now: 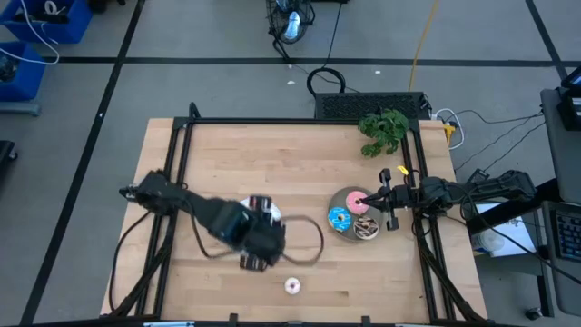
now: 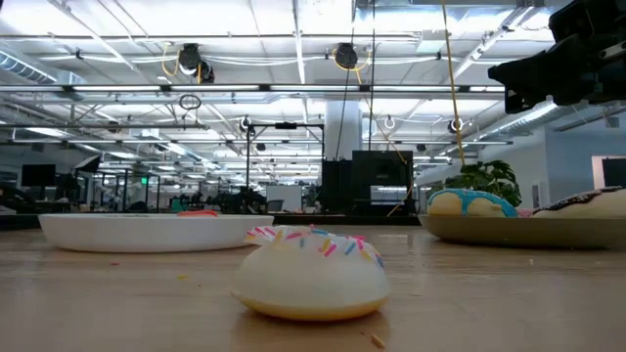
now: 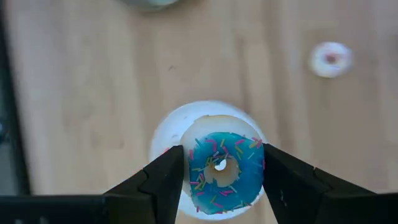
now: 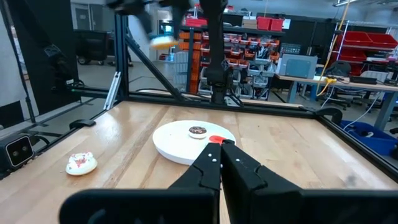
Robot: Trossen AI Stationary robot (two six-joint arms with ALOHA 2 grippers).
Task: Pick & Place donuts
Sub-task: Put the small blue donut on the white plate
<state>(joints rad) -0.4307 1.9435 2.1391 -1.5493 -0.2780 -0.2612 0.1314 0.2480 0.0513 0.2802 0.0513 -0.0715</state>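
Aloft, left gripper (image 3: 221, 171) clamps blue donut (image 3: 225, 171); no writing legible.

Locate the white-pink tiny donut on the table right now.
In the high view the white-pink donut lies alone on bare wood near the table's front edge, just front-right of the left gripper.

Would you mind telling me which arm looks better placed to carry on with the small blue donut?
Left. The left gripper already holds the blue sprinkled donut between its fingers, above the white plate. The right gripper sits shut at the grey plate on the far side.
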